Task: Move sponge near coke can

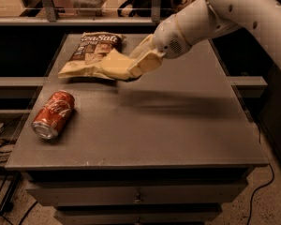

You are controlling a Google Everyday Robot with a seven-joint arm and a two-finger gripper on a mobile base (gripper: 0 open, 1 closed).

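The gripper (pixel 134 68) hangs above the table (pixel 178 130), over its rear-left part, at the end of the white arm (pixel 239 13), which comes in from the upper right. Its pale yellow fingers (pixel 145 62) are starting to open around the sponge (pixel 111 67), which sticks out to the left of the fingertips and is clear of the tabletop; a soft shadow lies on the surface below and to the right. The sponge overlaps the lower right corner of the chip bag (pixel 90 50) in this view. It's prob. above the bag rather than touching it, but the angle doesn't settle that.

The coke can (pixel 53 115) lies on its side near the front-left edge, silver end toward the camera, script facing up. It sits below and left of the sponge, w/ bare tabletop between the two. The bag lies flat behind the can, toward the back-left corner.
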